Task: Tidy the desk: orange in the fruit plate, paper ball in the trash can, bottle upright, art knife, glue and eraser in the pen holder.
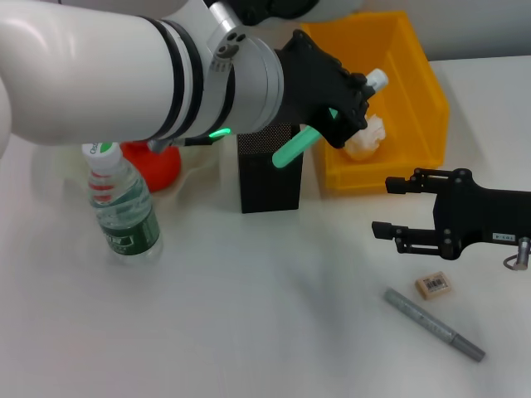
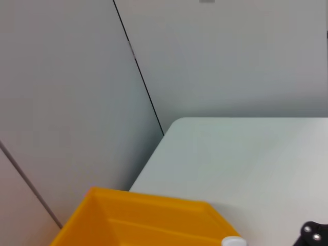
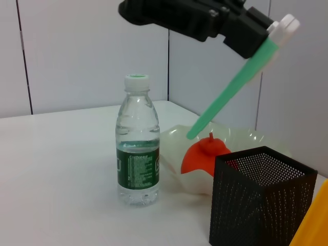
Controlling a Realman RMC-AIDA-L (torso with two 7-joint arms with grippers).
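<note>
Head view: your left end effector [image 1: 344,112] hangs above the black mesh pen holder [image 1: 270,170], clamped on the green glue stick [image 1: 297,148]. The stick is tilted, white cap up, lower tip over the holder's opening. Behind it the yellow trash can [image 1: 415,75] holds the paper ball [image 1: 367,137]. The bottle [image 1: 123,207] stands upright on the white worktop [image 1: 249,315], with the orange [image 1: 153,163] in the fruit plate [image 1: 199,162] just behind it. Your right end effector [image 1: 398,207] hovers low at the right, fingers apart, holding nothing. The eraser [image 1: 434,285] lies just below it, the grey art knife [image 1: 433,323] near that, both flat on the worktop.

Left wrist view: you only get the trash can's far rim [image 2: 148,205], a bare worktop corner [image 2: 241,159] and the walls. A white cap edge [image 2: 233,241] shows at the frame's border.

Right wrist view: the left end effector [image 3: 241,31] grips the glue stick [image 3: 225,95] near its cap; the tip sits above and apart from the pen holder [image 3: 259,200]. The bottle [image 3: 137,141] is upright, and the orange [image 3: 205,154] rests in the plate [image 3: 179,136] beside the holder.
</note>
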